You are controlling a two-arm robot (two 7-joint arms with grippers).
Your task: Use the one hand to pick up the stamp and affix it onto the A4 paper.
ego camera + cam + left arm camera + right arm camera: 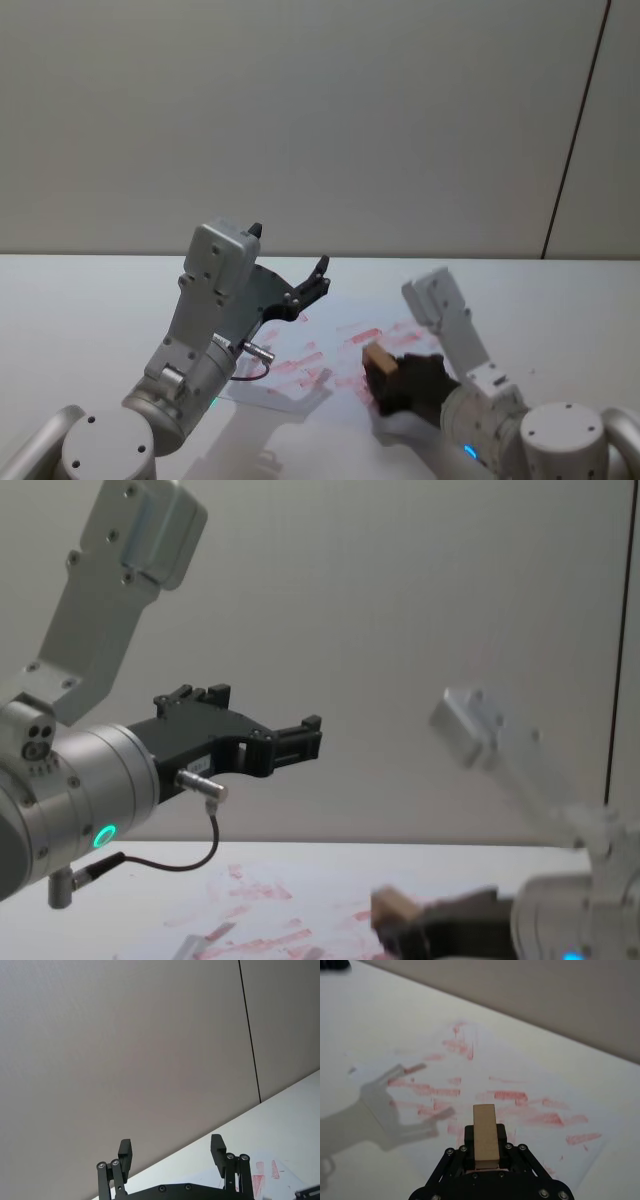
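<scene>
as right pincer (385, 378) grips stamp (485, 1132), over paper (535, 1075)

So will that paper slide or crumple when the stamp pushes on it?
Probably floppy and light: the A4 paper is a thin sheet lying flat. A straight-down press from the stamp, held in the right tool above it, likely pins it; a sideways drag might slide it. The left tool hovers raised, open.

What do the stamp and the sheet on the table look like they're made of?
The stamp is probably bare wood: a matt, pale tan block with crisp edges; no grain shows clearly. The sheet looks like thin white paper, matt, lying flat, with red ink marks smeared across it.
</scene>
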